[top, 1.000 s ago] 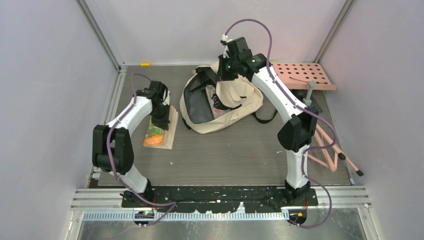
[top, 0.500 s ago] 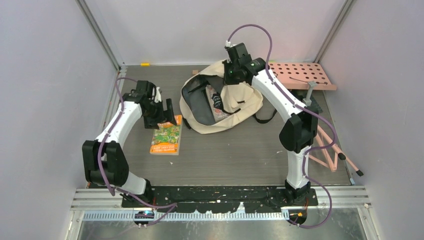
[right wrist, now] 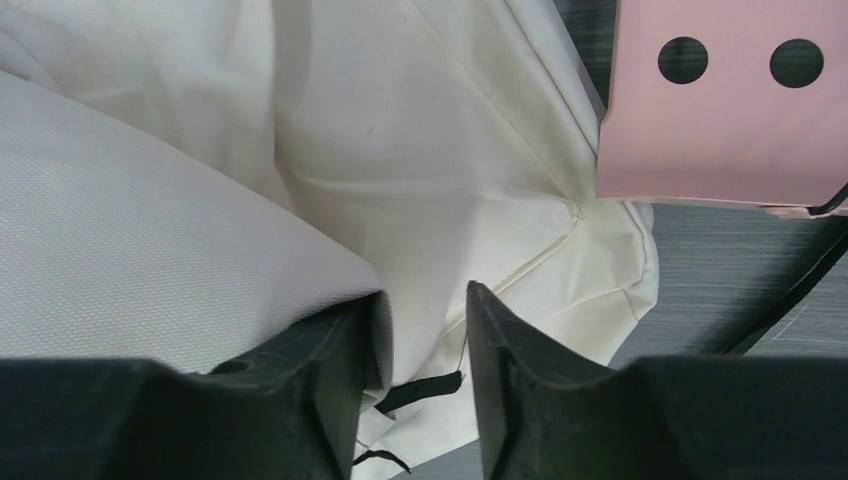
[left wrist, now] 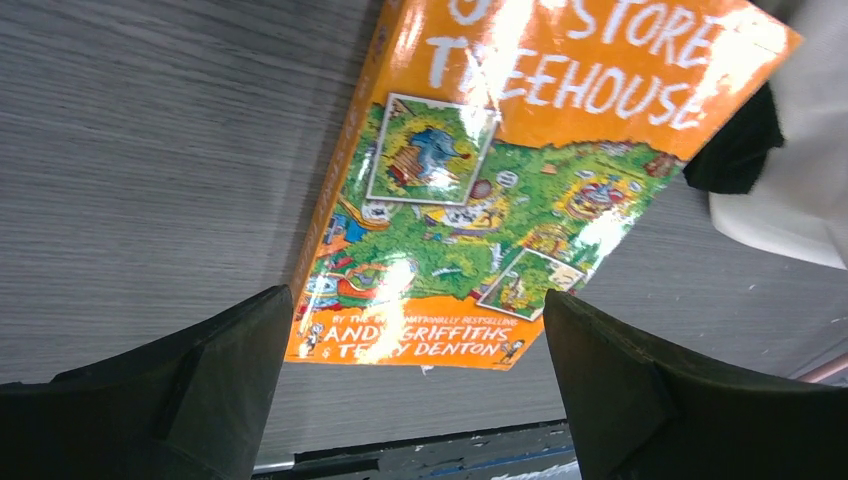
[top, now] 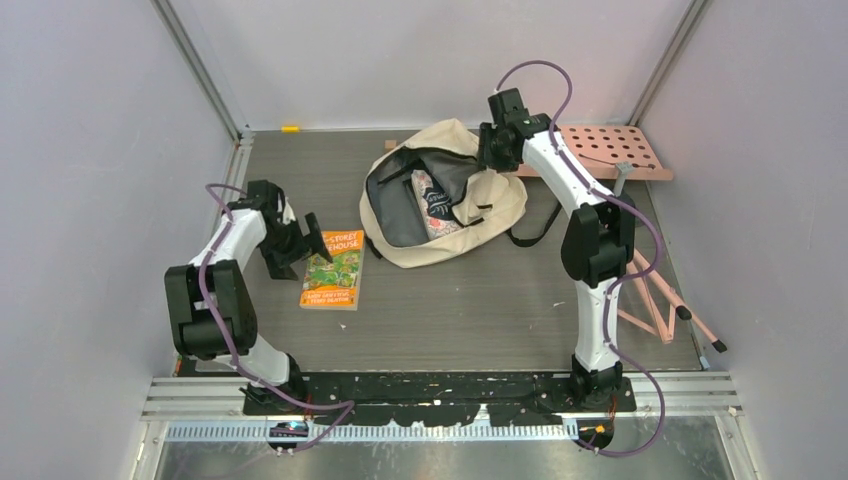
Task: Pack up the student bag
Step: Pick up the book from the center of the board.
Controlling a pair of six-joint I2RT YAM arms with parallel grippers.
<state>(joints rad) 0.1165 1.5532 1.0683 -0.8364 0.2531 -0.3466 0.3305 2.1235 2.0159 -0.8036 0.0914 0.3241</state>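
Top external: book [top: 333,270] left of student bag [top: 480,200].
Left gripper [left wrist: 415,295]: wide open, empty, over book.
Right gripper [right wrist: 418,295]: half open, empty, over student bag.

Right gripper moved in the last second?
Yes. In the top view the right gripper has shifted right, off the mouth of the student bag and closer to the pink perforated board.

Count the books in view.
2: an orange book flat on the table left of the student bag; a second book inside the bag's open mouth. Others may be hidden inside.
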